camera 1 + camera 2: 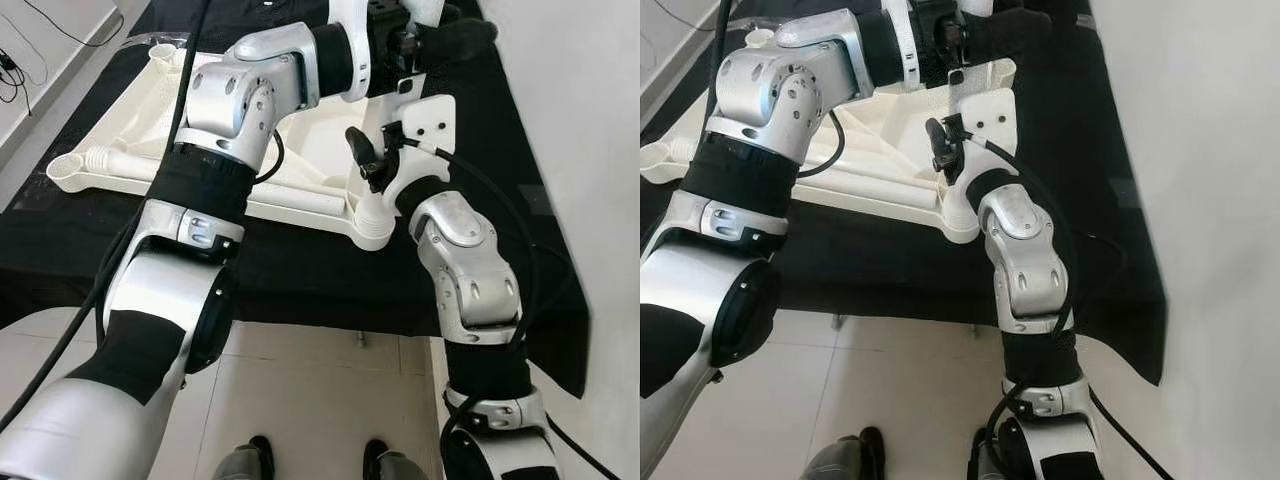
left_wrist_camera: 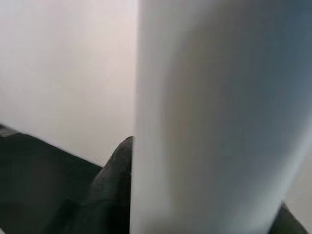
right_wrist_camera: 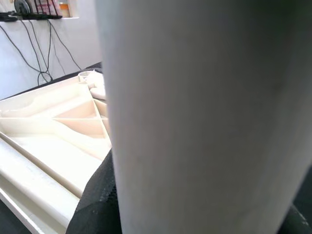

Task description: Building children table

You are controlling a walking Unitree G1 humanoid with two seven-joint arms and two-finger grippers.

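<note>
Both arms reach forward over the upturned white children's table [image 1: 300,190]; each hand, left hand [image 2: 114,195] and right hand [image 3: 95,204], is clamped on a white leg [image 3: 204,122].

- You are looking at a plain indoor room, more a bare workspace or test room than a furnished living space.
- At 6 o'clock, pale floor tiles [image 1: 300,390] with thin grout lines run under the robot's feet.
- From 12 to 3 o'clock, a bare white wall [image 1: 1200,150] stands just beside the work surface.
- A black cloth [image 1: 300,280] covers a low table and hangs over its near edge.
- At 10 o'clock, loose black cables [image 1: 20,60] hang against the wall.
- In the right wrist view, a shelf with small items [image 3: 39,9] and hanging wires [image 3: 44,48] lines the far wall.
</note>
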